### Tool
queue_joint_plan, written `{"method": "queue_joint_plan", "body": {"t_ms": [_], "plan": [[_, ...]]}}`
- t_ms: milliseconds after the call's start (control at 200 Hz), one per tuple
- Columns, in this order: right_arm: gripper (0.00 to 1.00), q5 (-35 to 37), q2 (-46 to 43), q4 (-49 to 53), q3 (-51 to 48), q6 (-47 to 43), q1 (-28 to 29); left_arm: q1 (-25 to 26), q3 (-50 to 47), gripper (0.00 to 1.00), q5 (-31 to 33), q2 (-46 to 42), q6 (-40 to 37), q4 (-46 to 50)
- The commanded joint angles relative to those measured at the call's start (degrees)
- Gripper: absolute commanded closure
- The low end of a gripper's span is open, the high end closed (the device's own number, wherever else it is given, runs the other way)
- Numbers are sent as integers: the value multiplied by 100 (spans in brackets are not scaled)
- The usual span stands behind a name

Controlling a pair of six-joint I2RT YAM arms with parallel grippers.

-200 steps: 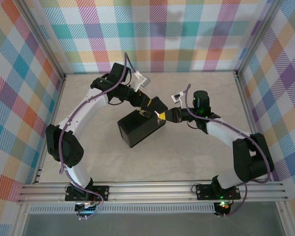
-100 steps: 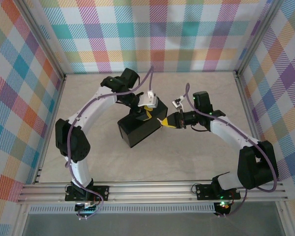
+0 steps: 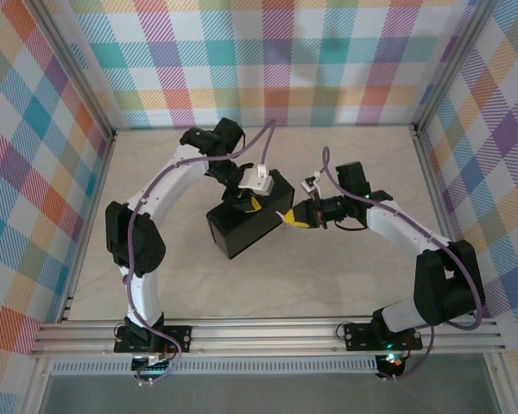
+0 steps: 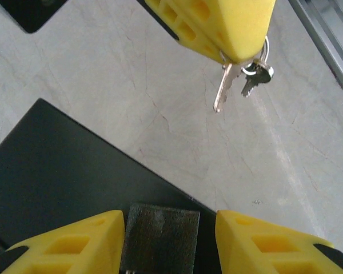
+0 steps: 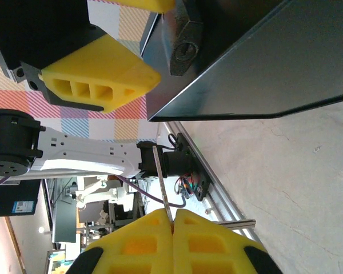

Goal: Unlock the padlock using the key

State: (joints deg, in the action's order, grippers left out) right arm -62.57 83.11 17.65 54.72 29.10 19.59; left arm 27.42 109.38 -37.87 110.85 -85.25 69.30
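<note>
At mid-table, the black box [image 3: 242,233] sits between both arms. Over its edge the left gripper [image 3: 246,203] spreads wide astride the padlock [image 4: 160,240], a dark block cut off at the left wrist view's bottom. Just beside the box, the right gripper [image 3: 287,218] pinches the key [image 4: 223,85], apart from the padlock. A second key [image 4: 256,77] dangles off its ring [image 4: 265,51].

Pale marbled table [image 3: 328,276]; black box [image 3: 242,228] resting near centre.
</note>
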Motion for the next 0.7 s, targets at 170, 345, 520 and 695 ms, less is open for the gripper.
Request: {"method": "queue_joint_plan", "body": {"t_ms": [170, 345, 520, 695], "plan": [[100, -88, 193, 166, 420, -67, 97, -55, 183, 33, 42, 286, -396, 306], [100, -85, 344, 261, 531, -92, 141, -36, 175, 41, -132, 305, -593, 411], [100, -90, 460, 340, 607, -36, 149, -18, 189, 61, -235, 339, -818, 596], [100, -110, 558, 599, 868, 47, 150, -17, 51, 73, -439, 238, -1068, 639]]}}
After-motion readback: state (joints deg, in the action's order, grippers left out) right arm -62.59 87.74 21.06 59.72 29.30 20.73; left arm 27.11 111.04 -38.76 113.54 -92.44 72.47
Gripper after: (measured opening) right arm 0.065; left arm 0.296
